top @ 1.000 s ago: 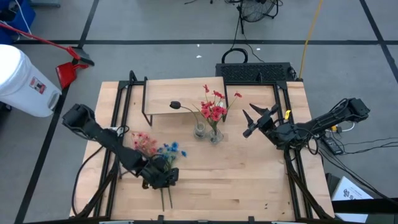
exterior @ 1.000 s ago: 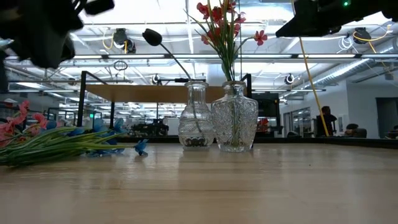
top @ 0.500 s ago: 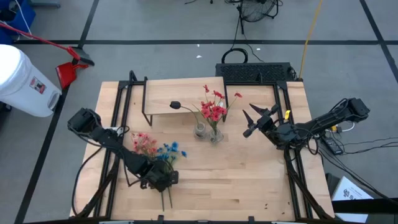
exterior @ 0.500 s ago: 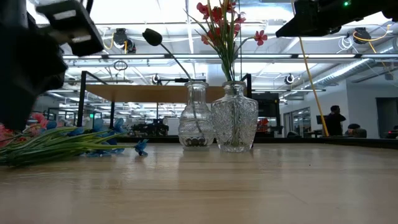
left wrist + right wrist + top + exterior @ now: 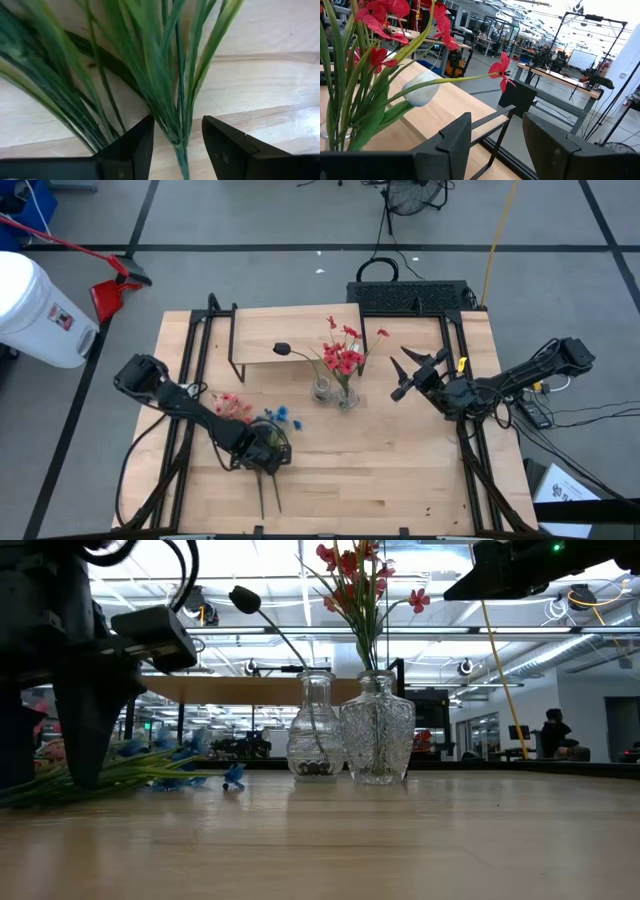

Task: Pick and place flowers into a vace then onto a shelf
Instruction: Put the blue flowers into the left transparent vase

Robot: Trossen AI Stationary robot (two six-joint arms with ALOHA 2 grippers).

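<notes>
left gripper (image 5: 262,457) has dropped lower and shifted right since a second ago, now down at the green stems (image 5: 175,110) of the blue bunch (image 5: 277,418), jaws spread either side of them, not pinching. pink-red bunch (image 5: 230,406) lies just left of the blue one on the surface (image 5: 400,470). red bunch (image 5: 343,352) stands in a glass vase (image 5: 347,397), mid surface, near the shelf (image 5: 285,335). right gripper (image 5: 408,370) hovers right of the vase, jaws spread, holding nothing.
</notes>
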